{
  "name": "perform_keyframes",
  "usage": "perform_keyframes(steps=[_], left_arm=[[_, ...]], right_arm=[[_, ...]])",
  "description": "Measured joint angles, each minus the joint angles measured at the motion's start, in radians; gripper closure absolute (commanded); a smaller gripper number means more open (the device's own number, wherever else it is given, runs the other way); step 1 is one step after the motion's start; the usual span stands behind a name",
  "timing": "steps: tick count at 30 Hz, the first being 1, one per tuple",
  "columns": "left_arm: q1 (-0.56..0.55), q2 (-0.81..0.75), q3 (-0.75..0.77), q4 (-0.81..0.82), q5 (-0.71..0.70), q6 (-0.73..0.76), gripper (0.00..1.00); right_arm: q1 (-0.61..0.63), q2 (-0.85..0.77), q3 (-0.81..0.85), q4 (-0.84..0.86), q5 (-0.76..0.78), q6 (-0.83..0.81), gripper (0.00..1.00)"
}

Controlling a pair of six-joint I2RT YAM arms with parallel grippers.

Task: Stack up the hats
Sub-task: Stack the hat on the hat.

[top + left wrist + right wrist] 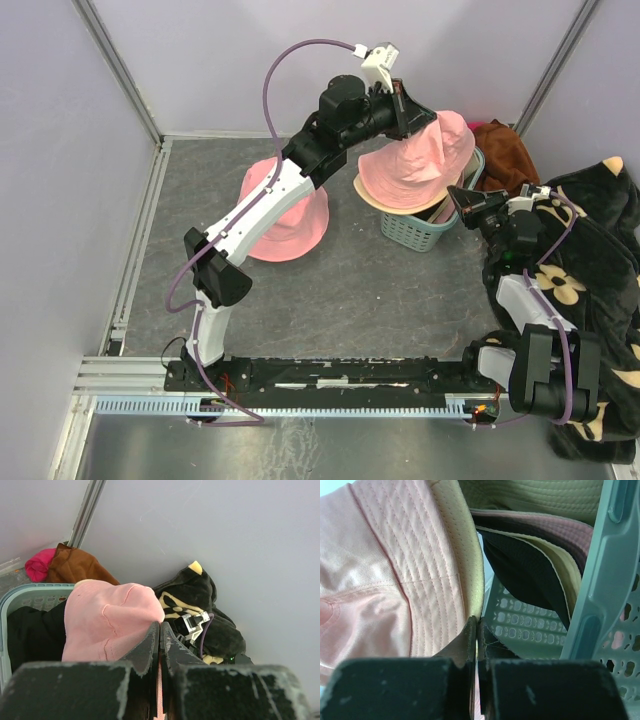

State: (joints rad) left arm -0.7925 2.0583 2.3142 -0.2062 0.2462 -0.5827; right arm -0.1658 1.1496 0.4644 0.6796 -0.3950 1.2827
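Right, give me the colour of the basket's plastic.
Pale teal; the basket shows best in the right wrist view.

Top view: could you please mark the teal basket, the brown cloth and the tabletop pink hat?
teal basket (408, 232), top view, front wall.
brown cloth (505, 155), top view, middle.
tabletop pink hat (298, 226), top view, right brim.

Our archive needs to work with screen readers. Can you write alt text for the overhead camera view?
The left hand pinches a pink hat over a teal basket, while the right hand grips its brim. A second pink hat lies on the grey table to the left; a black floral blanket is heaped at right.
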Motion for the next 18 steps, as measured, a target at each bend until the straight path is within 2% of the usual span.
perform_keyframes(steps=[18], left_arm=[[-0.002, -0.007, 0.0, -0.076, -0.116, 0.068, 0.97]], right_arm=[[-0.009, -0.035, 0.0, -0.117, 0.029, -0.053, 0.99]])
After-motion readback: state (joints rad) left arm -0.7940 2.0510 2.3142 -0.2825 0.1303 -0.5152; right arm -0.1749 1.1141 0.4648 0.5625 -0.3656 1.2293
